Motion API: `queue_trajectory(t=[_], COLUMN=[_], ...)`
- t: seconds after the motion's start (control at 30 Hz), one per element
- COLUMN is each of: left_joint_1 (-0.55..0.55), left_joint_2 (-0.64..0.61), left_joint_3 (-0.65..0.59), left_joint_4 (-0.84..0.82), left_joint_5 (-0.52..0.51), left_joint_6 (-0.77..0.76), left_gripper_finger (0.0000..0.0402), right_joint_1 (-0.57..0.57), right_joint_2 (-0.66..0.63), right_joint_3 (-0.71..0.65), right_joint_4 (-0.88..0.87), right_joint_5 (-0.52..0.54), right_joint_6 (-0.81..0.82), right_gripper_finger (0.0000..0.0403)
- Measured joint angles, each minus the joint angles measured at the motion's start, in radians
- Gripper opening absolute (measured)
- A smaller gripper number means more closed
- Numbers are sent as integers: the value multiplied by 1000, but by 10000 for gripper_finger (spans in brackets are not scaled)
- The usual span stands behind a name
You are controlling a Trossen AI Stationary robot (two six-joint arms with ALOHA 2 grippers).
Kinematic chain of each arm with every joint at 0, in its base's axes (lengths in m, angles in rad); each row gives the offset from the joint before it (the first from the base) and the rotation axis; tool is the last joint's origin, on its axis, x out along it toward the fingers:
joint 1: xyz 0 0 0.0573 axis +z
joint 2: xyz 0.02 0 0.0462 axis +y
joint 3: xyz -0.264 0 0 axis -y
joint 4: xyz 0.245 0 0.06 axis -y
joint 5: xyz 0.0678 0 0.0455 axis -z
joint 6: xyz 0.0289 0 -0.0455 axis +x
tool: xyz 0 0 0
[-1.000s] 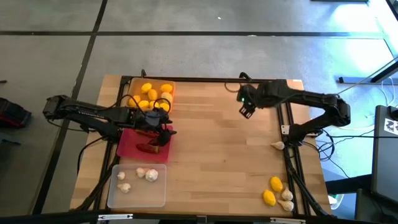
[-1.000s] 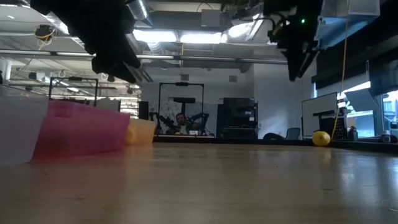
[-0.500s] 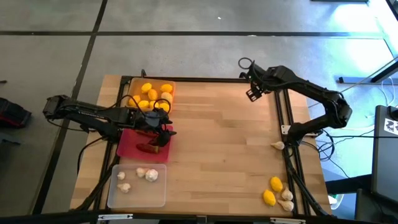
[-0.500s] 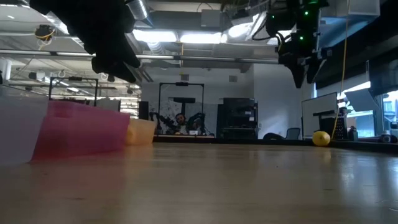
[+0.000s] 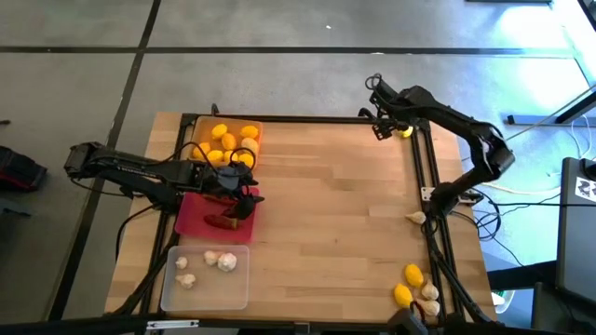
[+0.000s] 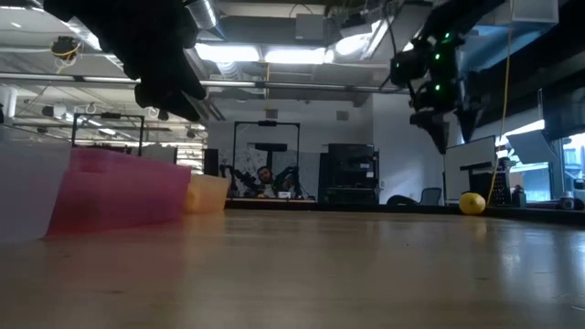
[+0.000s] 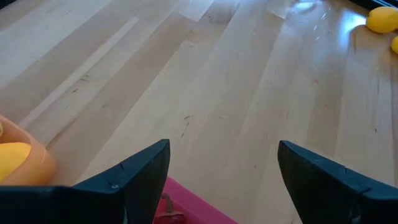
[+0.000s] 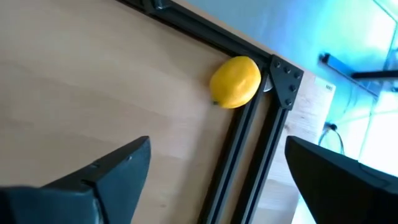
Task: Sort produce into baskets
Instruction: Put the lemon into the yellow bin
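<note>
**Right end effector open above a lemon at the far right corner**

I have the right end effector (image 5: 380, 121) up at the far right corner of the worktop (image 5: 335, 214), fingers spread wide and holding nothing. Through its wrist camera I see one lemon (image 8: 235, 82) lying on the wood against the black frame rail (image 8: 249, 137), right in the corner; from overhead the same lemon (image 5: 405, 131) sits just beside the end effector, on its right.

My left end effector (image 5: 244, 191) hangs over the red-pink basket (image 5: 191, 216) on the left side, its fingers open and empty. A dark red chilli (image 5: 222, 222) lies in that basket under it.

The three baskets stand in a row along the left edge. The orange basket (image 5: 198, 126) is the farthest and holds a heap of lemons (image 5: 223, 141). The red-pink one is in the middle. The clear basket (image 5: 177, 293) is nearest and holds a few garlic bulbs (image 5: 223, 261).

Unsorted produce is left on the right side. One garlic bulb (image 5: 414, 218) lies by the right rail about midway down. At the near right corner I count two lemons (image 5: 408, 284) and a couple of garlic bulbs (image 5: 429, 299) bunched together.

From the table-level camera I see the pink basket (image 6: 119, 196) on the left and a single lemon (image 6: 472, 203) far off on the right.
</note>
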Motion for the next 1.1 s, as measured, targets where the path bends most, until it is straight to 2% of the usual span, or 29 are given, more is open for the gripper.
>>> queue_trajectory(t=[0.47,1.1], left_joint_1=[0,0], left_joint_2=[0,0], left_joint_3=[0,0], left_joint_4=[0,0], left_joint_5=[0,-16], left_joint_6=[1,2], left_gripper_finger=[292,292], right_joint_1=[-161,-213], right_joint_2=[189,359], right_joint_3=[0,0], right_joint_4=[108,208], right_joint_5=[19,19], right_joint_6=[-21,5], right_gripper_finger=[356,356])
